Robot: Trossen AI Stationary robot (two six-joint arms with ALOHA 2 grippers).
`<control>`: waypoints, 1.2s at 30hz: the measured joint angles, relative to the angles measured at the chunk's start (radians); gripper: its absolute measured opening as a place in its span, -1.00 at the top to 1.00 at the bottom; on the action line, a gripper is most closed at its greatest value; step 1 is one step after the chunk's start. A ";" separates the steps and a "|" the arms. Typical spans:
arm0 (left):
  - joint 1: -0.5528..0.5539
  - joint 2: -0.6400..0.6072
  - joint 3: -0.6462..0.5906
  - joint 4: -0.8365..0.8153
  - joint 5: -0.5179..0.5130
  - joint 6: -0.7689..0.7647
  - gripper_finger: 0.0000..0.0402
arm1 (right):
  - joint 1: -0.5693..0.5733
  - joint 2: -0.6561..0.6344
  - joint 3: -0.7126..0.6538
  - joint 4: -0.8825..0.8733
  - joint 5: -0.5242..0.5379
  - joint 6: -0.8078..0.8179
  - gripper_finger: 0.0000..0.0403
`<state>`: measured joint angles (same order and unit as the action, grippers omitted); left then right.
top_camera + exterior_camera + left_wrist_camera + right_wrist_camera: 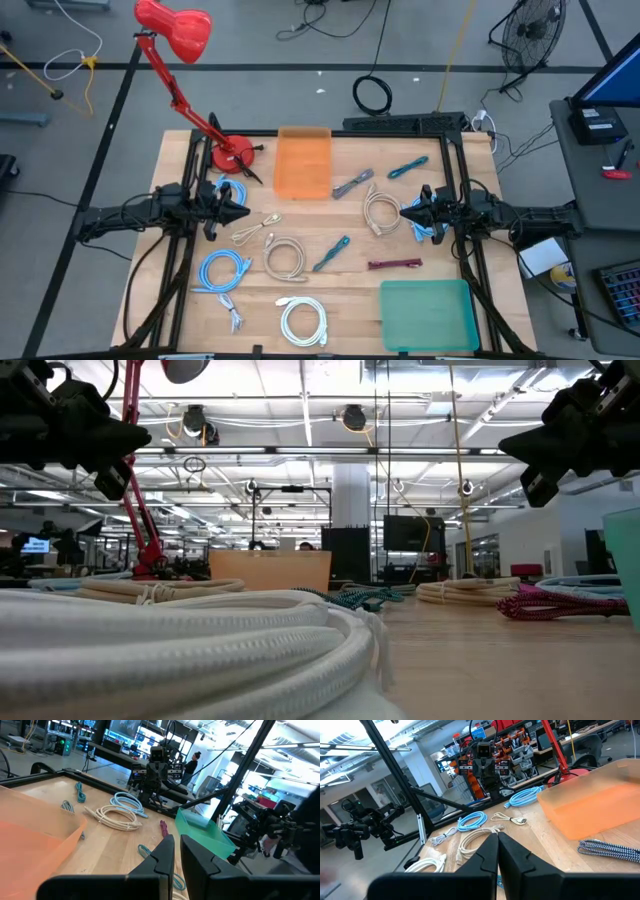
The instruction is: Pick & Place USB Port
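Several coiled USB cables lie flat on the wooden table: a white coil (303,320) near the front edge, blue coils (222,270), beige coils (285,257) (381,212), two teal cables (331,253) and a maroon one (395,264). An orange tray (303,162) stands at the far middle and a green tray (428,315) at the near right. My left gripper (240,212) (177,851) hangs level above the table's left side, its fingers all but together, holding nothing. My right gripper (405,212) (498,845) hangs level above the right side, shut and empty.
A red desk lamp has its base (232,153) on the table's far left corner, and its arm reaches up and away. A grey braided cable (353,185) lies beside the orange tray. Black frame rails run along both sides of the table.
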<state>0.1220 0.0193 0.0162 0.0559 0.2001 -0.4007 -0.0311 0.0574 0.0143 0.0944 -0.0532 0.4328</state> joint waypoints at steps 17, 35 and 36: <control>0.000 0.000 0.000 0.501 -0.629 -0.681 0.84 | 0.000 0.000 0.000 0.198 0.044 0.189 1.00; 0.023 0.443 0.517 0.229 -0.131 -0.407 0.84 | 0.000 0.000 0.000 0.478 0.487 0.327 1.00; 0.023 0.496 0.573 0.168 -0.119 -0.358 0.84 | 0.000 0.000 0.000 0.478 0.505 0.322 1.00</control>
<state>0.1455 0.5156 0.5895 0.2243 0.0808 -0.7584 -0.0311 0.0578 0.0139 0.5725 0.4516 0.7543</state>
